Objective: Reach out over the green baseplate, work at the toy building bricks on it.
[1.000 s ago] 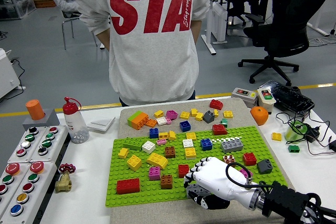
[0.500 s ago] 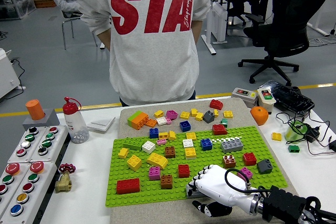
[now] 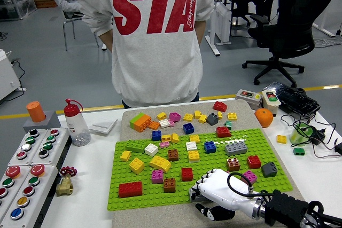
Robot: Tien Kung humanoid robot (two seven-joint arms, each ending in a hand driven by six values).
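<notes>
Here, in the head view, the green baseplate (image 3: pixel 206 172) is shown in the middle of the frame, laid on a beige mat (image 3: pixel 238 111) on the white table (image 3: pixel 91 206). Toy building bricks of many colours are scattered over the plate and along the mat's far strip. The right hand (image 3: pixel 216 189), white-shelled on a black arm, is seen entering from the lower right corner and is held over the plate's near edge, right of centre. Its fingers (image 3: pixel 200 185) are curled loosely, knuckles toward the upper left, and nothing can be made out inside them; the thumb is stretched out below the palm on the near side, but whether a small brick is gripped cannot be told. The left hand is not visible.

The relation on which the coming move is judged to turn is marked as follows. The nearest bricks lie up and to the left of the fingertips: a red brick (image 3: pixel 186 173) just beyond the knuckles, a brown brick (image 3: pixel 169 185) beside it to the left, and a pink brick (image 3: pixel 157 175) a little farther left. A brown studded brick (image 3: pixel 233 164) stands just above the wrist. The red brick is roughly square, so no long axis is presented. Only the right hand is placed to reach any of them.

At the top of the frame a person in a grey sweatshirt (image 3: pixel 155 36) is seen standing at the table's far side, hands out of sight. A button panel (image 3: pixel 26 169) occupies the lower left.
</notes>
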